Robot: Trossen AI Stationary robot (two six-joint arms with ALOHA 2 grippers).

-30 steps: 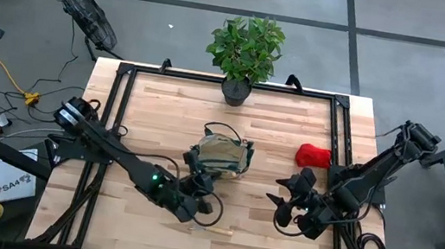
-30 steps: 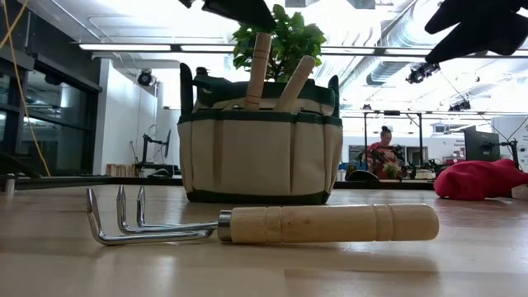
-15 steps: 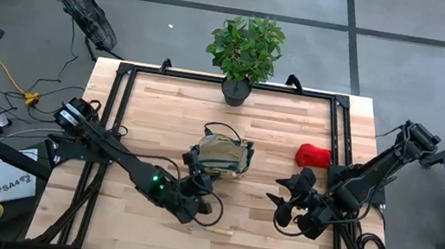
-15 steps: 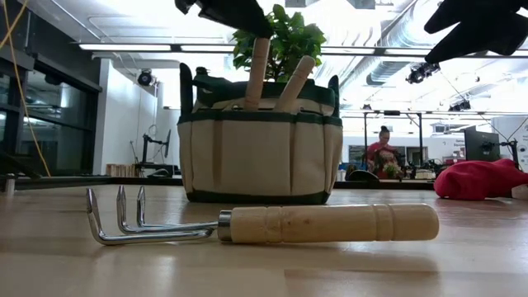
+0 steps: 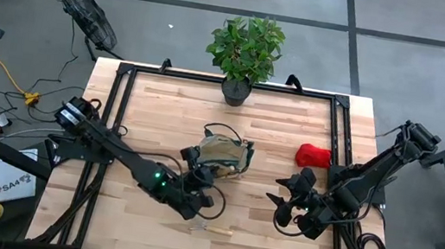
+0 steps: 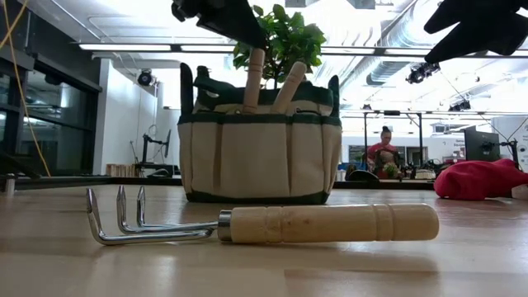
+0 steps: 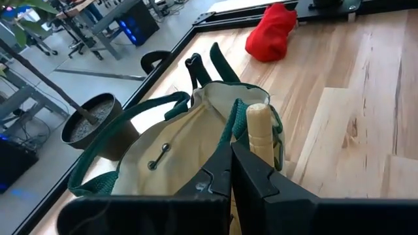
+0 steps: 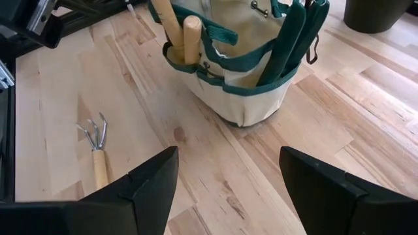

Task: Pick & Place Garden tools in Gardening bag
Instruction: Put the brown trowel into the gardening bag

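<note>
Trowel handle [image 6: 251,78] now lower in gardening bag [image 6: 260,148], left gripper [image 6: 216,12] shut and pushing down on its top: insertion nearly done. Right gripper [image 5: 286,199] wide apart, empty, right of bag. Hand fork [image 5: 210,227] lies near edge, next pick.

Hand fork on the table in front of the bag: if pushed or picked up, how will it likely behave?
The hand fork looks stiff: metal tines, turned wooden handle. Its round handle lies flat on the table, so a sideways push might roll it, though the tines should stop it. Probably light, with weight nearer the tines.
</note>
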